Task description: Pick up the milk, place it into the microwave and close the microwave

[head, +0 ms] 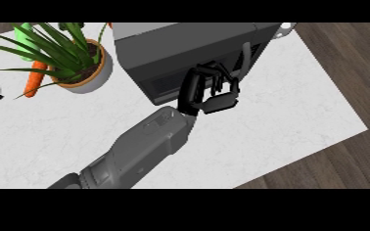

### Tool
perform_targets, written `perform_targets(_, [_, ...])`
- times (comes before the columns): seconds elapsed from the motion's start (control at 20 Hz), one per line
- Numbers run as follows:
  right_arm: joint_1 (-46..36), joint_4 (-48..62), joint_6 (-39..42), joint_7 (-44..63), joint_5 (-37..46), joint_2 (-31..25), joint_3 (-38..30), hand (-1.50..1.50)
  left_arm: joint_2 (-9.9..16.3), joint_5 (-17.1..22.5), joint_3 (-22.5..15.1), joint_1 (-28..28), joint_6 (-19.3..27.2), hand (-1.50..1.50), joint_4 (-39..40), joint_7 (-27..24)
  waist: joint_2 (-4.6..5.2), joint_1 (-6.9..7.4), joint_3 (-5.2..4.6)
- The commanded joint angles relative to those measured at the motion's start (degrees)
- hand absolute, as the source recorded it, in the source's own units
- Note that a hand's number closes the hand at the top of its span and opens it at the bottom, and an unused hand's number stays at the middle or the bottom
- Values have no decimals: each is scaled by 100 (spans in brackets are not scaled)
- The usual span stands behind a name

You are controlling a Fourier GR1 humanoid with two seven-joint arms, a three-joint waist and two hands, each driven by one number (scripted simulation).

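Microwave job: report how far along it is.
Done, apparently: no milk shows on the white marble counter, and the dark grey microwave looks shut. In hand: one black hand, fingers curled, sits at its front. Left: confirming closure; which arm this is, unclear.

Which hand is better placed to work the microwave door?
Left: the left hand is at the front of the microwave, beside its door handle, while the right hand shows nowhere in view.

The microwave (pixel 195 54) blocks the counter's (pixel 289 107) upper middle, from eleven to one o'clock, with one hand (pixel 209 90) right against its front. A potted plant (pixel 76 61) and a carrot (pixel 34 80) crowd the ten o'clock corner. Bare counter lies open from two round to eight o'clock, crossed only by the grey forearm (pixel 137 151).
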Motion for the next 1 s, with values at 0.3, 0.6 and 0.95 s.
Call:
perform_targets(0.3, [-278,551,213,31,-325,-172,-78,-150,2,249,99,-490,-101,150,445,47,94,30,-18])
perform_targets(0.6, [-365,840,410,-20,-471,-291,-150,-150,2,349,32,-534,-73,150,506,-34,93,-26,-7])
perform_targets(0.95, [-540,1164,563,-5,-570,-498,-208,-150,2,490,-89,-587,-101,150,521,-80,89,-14,-6])
